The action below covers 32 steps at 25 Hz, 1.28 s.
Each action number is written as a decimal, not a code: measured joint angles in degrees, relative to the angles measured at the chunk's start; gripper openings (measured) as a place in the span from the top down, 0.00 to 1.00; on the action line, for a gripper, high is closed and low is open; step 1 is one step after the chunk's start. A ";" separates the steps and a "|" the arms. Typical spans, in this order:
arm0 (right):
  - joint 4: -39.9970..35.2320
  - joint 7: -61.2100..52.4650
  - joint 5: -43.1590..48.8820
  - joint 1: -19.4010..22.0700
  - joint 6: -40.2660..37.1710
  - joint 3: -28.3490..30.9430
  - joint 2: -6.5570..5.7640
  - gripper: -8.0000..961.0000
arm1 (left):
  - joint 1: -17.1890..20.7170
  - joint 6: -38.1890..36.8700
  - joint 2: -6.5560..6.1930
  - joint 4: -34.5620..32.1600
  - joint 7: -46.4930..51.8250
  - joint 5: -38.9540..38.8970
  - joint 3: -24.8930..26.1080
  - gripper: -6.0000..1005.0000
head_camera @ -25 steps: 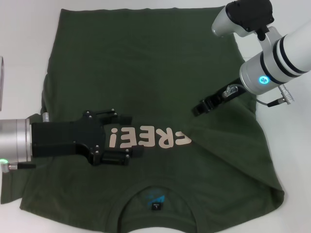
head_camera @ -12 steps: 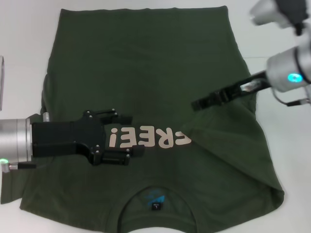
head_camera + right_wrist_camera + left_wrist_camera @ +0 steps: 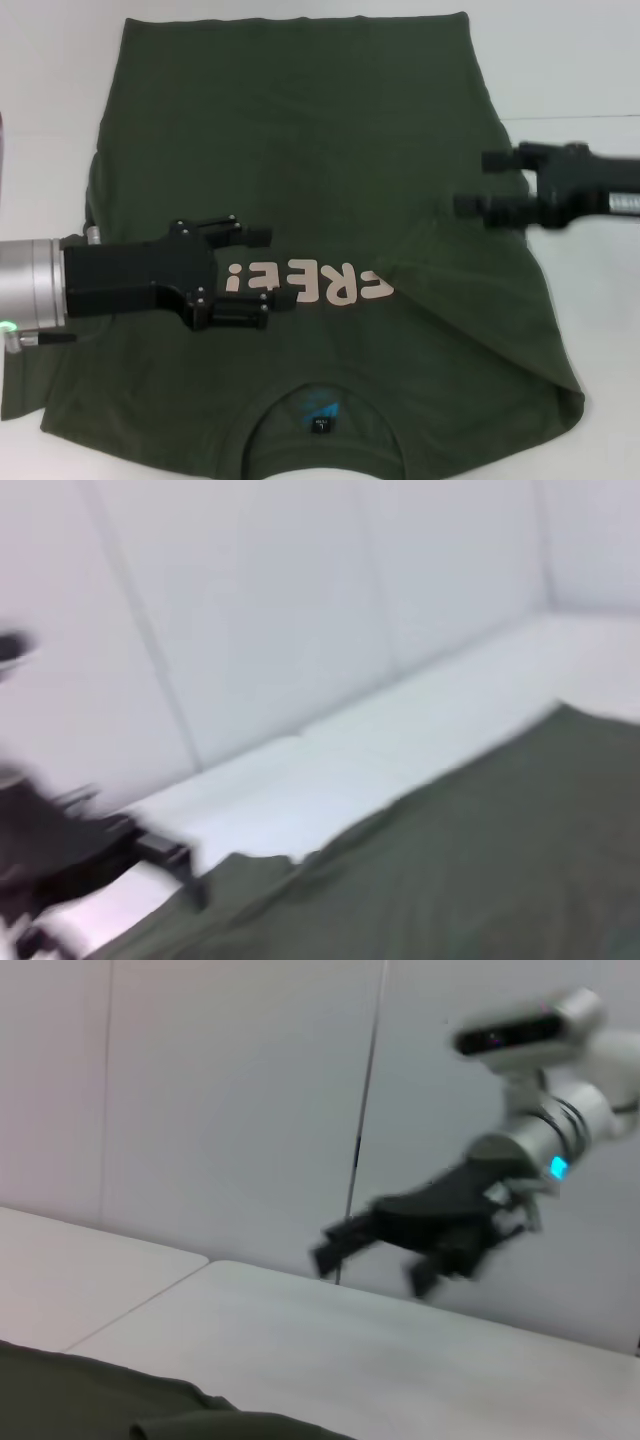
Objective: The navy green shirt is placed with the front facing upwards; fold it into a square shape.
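Note:
The navy green shirt (image 3: 300,130) lies flat on the white table (image 3: 590,60), collar and neck label (image 3: 320,424) nearest me, pink lettering (image 3: 320,284) facing up. Its right sleeve is folded in over the chest, with the fold edge running down to the right. My left gripper (image 3: 262,277) hovers open over the left end of the lettering, holding nothing. At the shirt's right edge my right gripper (image 3: 473,183) is held level, open and empty. The left wrist view shows the right gripper (image 3: 375,1260) far off above the table and a strip of the shirt (image 3: 90,1400).
Bare white table surrounds the shirt on the right and far sides. White wall panels (image 3: 220,1100) stand behind the table. In the right wrist view the shirt (image 3: 480,860) fills the lower part, with my left gripper (image 3: 60,870) blurred at the side.
My right arm has swung out to the right and turned level, so its gripper now sits at the shirt's right edge. The left gripper has shifted slightly. The shirt has not moved.

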<state>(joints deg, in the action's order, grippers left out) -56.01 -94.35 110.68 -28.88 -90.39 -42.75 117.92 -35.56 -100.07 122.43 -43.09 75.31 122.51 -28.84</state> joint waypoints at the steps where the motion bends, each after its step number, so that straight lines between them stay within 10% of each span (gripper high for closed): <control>1: 0.00 0.00 0.00 0.00 0.00 0.00 0.00 0.04 | 0.02 0.08 0.00 -0.02 0.40 -0.16 0.07 0.13; 15: 2.25 25.88 -0.93 6.96 -12.99 0.41 1.67 0.04 | 1.81 6.64 0.10 -2.39 13.76 0.43 -0.32 0.13; 32: 9.70 27.04 -0.75 2.96 -5.97 -0.72 1.79 0.05 | 9.16 5.10 1.48 -32.02 52.67 19.20 -0.11 0.13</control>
<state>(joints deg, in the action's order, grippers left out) -46.31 -67.31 109.93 -25.92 -96.36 -43.47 119.71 -26.41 -94.97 123.91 -75.11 127.98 141.71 -28.95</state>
